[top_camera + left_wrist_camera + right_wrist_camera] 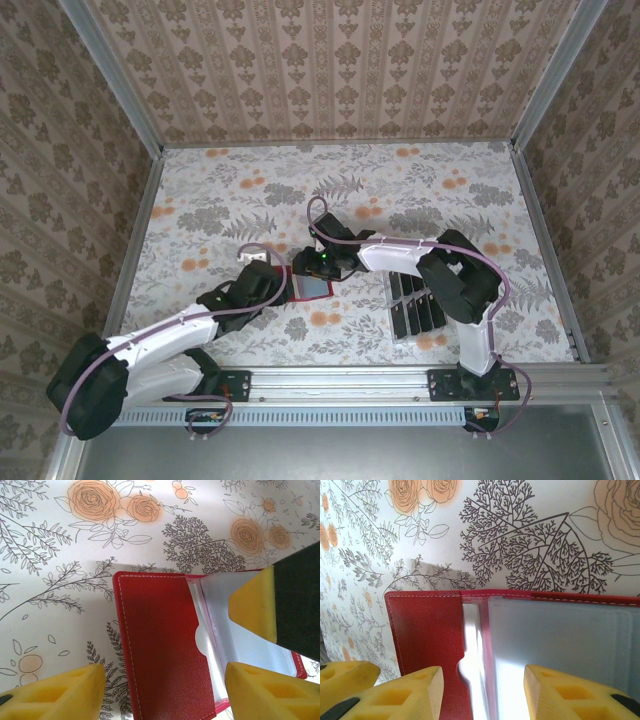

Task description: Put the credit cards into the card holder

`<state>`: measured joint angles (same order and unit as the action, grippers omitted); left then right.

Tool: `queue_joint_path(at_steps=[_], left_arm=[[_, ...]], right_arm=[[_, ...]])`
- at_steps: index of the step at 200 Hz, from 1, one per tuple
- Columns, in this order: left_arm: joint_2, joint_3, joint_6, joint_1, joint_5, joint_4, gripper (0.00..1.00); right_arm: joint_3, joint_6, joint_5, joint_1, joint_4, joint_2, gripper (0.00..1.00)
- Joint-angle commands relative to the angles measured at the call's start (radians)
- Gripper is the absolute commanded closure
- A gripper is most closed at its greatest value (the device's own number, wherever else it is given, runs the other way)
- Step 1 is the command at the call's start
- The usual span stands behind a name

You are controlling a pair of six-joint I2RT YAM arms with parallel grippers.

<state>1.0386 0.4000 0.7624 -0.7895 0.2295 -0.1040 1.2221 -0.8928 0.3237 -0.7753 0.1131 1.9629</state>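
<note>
The red card holder (pixel 312 289) lies open on the flowered table between both arms. In the left wrist view its red flap (pixel 160 650) is on the left and its clear plastic sleeves (pixel 220 630) on the right. My left gripper (pixel 162 695) is open, with one yellow fingertip over the table and the other over the sleeves. My right gripper (pixel 482 695) is open low over the card holder (pixel 425 630), with nothing between its fingers. One right finger (pixel 255 605) reaches over the sleeves. Several black credit cards (pixel 412 300) stand in a clear tray to the right.
The clear slotted tray (pixel 400 335) sits near the right arm's base (pixel 470 380). Patterned walls and metal rails (pixel 140 230) close in the table on three sides. Bare flowered surface (pixel 400 190) stretches behind the card holder.
</note>
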Motion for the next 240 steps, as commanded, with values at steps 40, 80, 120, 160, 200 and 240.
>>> queue_joint_path(at_steps=[40, 80, 120, 160, 200, 240], left_arm=[[0.028, 0.024, -0.017, 0.007, 0.020, -0.044, 0.38], [0.121, 0.104, 0.017, 0.007, 0.122, -0.216, 0.44], [0.203, 0.100, 0.032, 0.010, 0.128, -0.176, 0.50], [0.257, 0.079, 0.027, 0.026, 0.112, -0.087, 0.56], [0.270, 0.079, 0.000, 0.034, 0.106, -0.060, 0.55], [0.267, 0.080, -0.017, 0.044, 0.100, -0.054, 0.55]], right_arm=[[-0.009, -0.015, 0.026, -0.006, -0.009, 0.023, 0.52], [0.030, 0.075, -0.022, -0.006, 0.092, -0.032, 0.52], [0.069, 0.167, -0.079, -0.007, 0.191, -0.063, 0.52], [0.127, 0.257, -0.146, -0.007, 0.289, -0.036, 0.52], [0.168, 0.287, -0.156, -0.006, 0.318, 0.003, 0.52], [0.169, 0.288, -0.165, -0.005, 0.326, 0.018, 0.52]])
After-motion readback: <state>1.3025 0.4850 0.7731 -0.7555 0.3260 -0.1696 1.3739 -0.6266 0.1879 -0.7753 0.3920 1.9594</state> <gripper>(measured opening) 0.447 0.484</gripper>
